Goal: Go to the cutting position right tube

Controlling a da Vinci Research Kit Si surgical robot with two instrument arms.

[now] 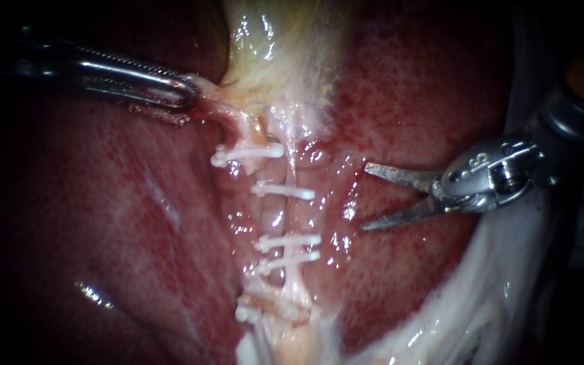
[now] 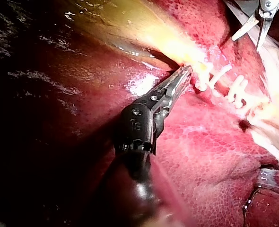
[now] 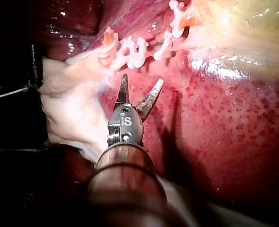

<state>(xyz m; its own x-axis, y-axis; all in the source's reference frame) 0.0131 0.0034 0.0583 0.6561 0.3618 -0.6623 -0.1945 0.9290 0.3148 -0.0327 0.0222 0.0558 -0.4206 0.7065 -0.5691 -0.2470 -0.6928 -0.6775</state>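
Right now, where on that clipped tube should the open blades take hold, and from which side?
Probably the tube at its widest bare stretch between white clips, coming from the right. It runs upright there, and the right instrument faces it with blades open, so they could straddle it squarely.

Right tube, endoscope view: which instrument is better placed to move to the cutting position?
Right. The right instrument is open, free and pointed at the right tube; the left instrument is shut on tissue beside the gallbladder.

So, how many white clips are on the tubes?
5, in a column: top clip, second clip, third clip, fourth clip just below, lowest clip. Others may be hidden.
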